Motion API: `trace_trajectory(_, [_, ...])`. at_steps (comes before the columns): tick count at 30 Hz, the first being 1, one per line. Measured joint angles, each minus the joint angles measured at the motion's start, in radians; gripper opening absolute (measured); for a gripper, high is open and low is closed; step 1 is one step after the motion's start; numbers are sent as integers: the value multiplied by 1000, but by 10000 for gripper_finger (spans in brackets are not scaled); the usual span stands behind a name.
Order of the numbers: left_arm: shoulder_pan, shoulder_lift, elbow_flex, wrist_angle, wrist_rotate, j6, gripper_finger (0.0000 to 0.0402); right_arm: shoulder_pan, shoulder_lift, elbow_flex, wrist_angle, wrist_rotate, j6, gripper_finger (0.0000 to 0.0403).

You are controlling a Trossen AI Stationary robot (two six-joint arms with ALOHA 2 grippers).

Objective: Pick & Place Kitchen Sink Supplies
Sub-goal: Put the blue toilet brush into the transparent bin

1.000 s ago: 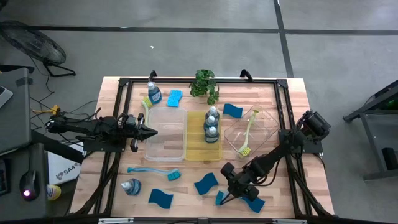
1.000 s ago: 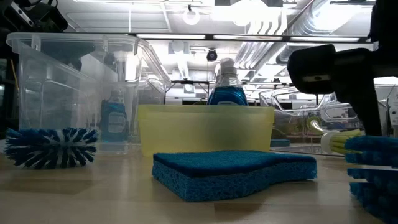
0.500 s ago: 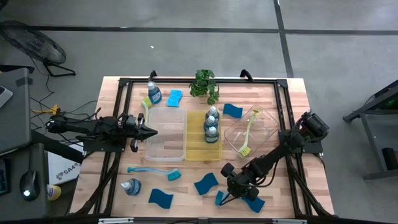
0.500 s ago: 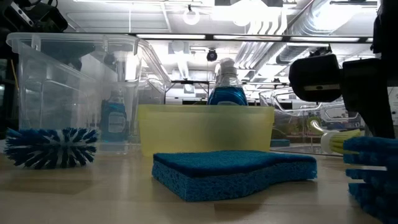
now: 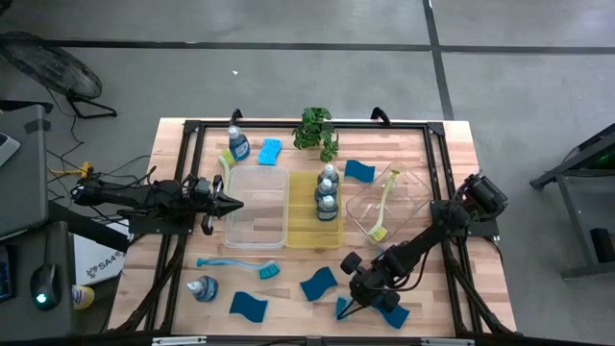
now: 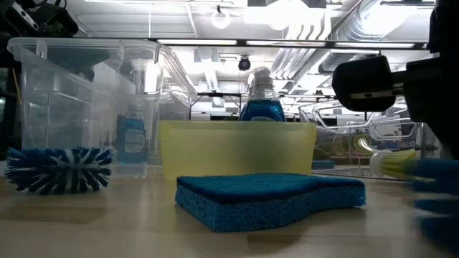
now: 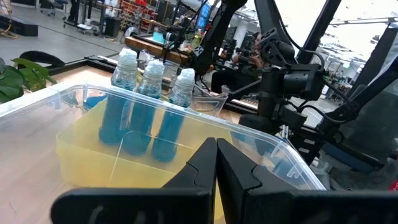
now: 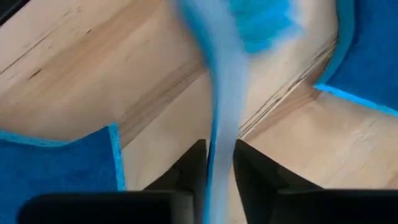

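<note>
The right end effector (image 5: 344,309) sits low at the bottom centre-right of the high view, its fingers (image 8: 186,171) clamped on the handle of a blue brush (image 8: 225,93), which runs up between them in the right wrist view. That brush lies on the tabletop (image 5: 432,154) between two blue sponges (image 8: 62,165), one on each side of it in the wrist view.

The left end effector (image 5: 235,204) hangs at centre-left over the edge of the clear tray (image 5: 258,207), its fingers pressed together with nothing between them.

In the middle of the high view a yellow tray (image 5: 315,231) holds three soap bottles (image 5: 328,192). To its right a second clear tray (image 5: 408,197) holds a yellow-green brush (image 5: 381,210). At upper centre stand a plant (image 5: 316,130), another bottle (image 5: 236,142) and a sponge (image 5: 270,151). At lower left are another blue brush (image 5: 240,265), an upright bottle and a sponge (image 5: 249,307).
</note>
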State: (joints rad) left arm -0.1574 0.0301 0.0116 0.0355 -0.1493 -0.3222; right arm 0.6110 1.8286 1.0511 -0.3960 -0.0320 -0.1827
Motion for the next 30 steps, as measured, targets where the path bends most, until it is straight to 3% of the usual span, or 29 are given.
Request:
trace_trajectory(3, [0,0,0,0,0,0,2,0,0,3,-4,-2,-1,36])
trace_trajectory(11, [0,0,0,0,0,0,2,7,-20,35,-78,-42,3,36])
trace_trajectory(21, [0,0,0,0,0,0,2,7,-78,283,-396,-49,121,36])
trace_trajectory(30, [0,0,0,0,0,0,2,3,-90,555,-810,-26,75,36])
